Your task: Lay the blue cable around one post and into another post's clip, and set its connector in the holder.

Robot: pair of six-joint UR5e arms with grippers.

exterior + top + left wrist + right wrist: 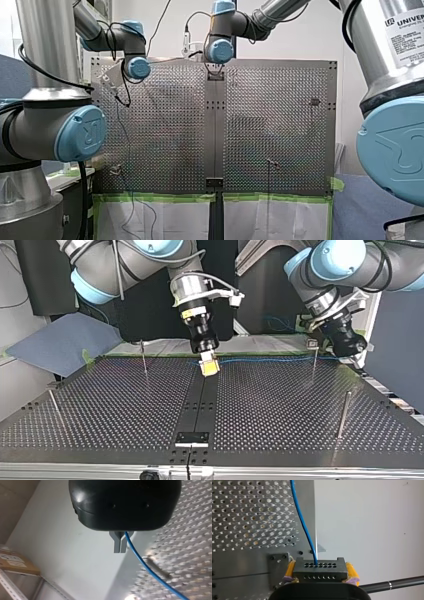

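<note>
Perforated table (pixel 165 130) is recorded as split by a dark centre strip (pixel 216 135). Its far edge is bordered with green tape (pixel 160 198). My left arm (pixel 134 66) is extended to the table's far left corner, and my right arm (pixel 220 50) is held over the strip's far end. A thin cable (pixel 175 59) is seen stretched between the two. Four uprights are noted: a far left post, a far right post (pixel 314 101), a near right post (pixel 270 162) and a near left post (pixel 118 170).

Open over the perforated table's (pixel 280 410) middle. Barred along the far edge by the stretched blue cable (pixel 265 360). Narrowed, in the top view, by far left post (pixel 144 358), far right post (pixel 313 362), near right post (pixel 344 414), near left post (pixel 55 407).
</note>
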